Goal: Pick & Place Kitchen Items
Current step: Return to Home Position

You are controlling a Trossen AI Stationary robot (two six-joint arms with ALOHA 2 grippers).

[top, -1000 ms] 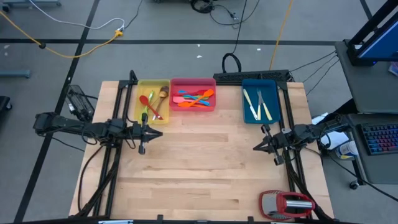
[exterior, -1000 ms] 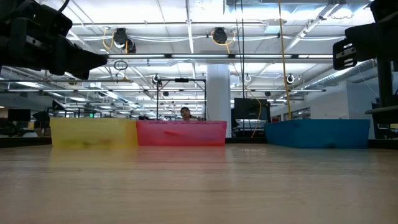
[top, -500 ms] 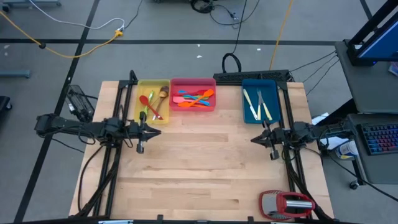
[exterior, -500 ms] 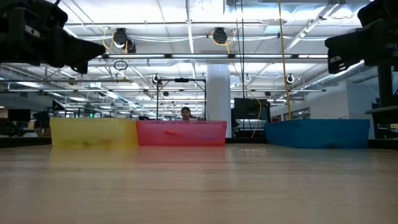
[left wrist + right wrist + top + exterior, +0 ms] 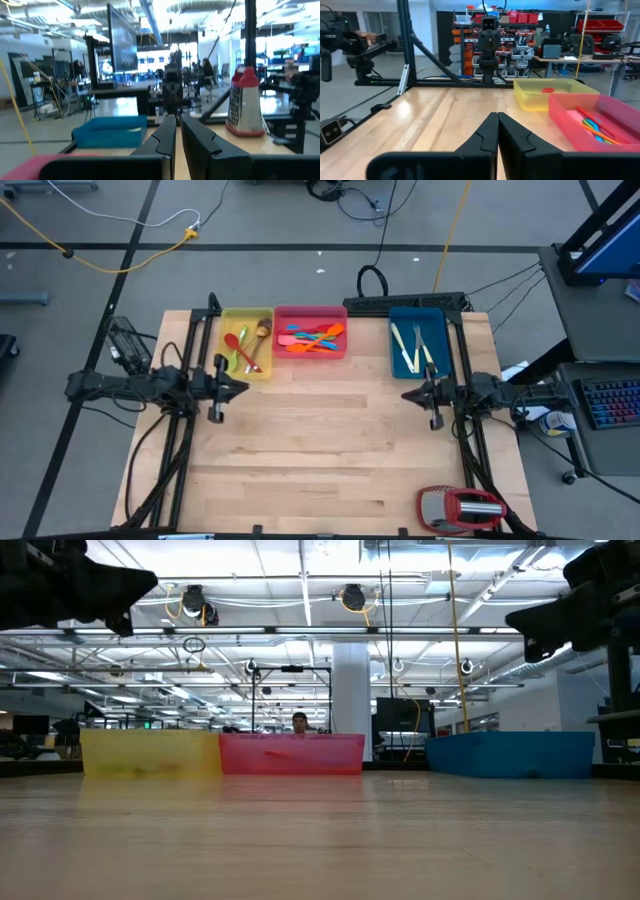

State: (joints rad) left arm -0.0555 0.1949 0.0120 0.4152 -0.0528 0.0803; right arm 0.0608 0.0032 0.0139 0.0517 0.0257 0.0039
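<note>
The kitchen items lie in three trays along the table's far edge. Spoons are in the yellow tray, orange and blue spatulas in the pink tray, and cream-handled knives in the blue tray. My left gripper hovers level at the table's left side, just in front of the yellow tray. Its fingers are shut, with a thin slit and nothing between them. My right gripper hovers at the right side in front of the blue tray. It is shut and holds nothing.
A red-and-silver grater lies at the table's near right corner. Bare wooden tabletop stretches between the two arms. Black frame rails run along both table sides. A person shows in the room far behind the trays.
My left gripper has drawn back toward the table's left edge and risen, its fingers tipping a little upward. My right gripper has swung toward the far edge, now pointing straight across the table toward the left arm. Neither has opened or shut, and no item has moved.
</note>
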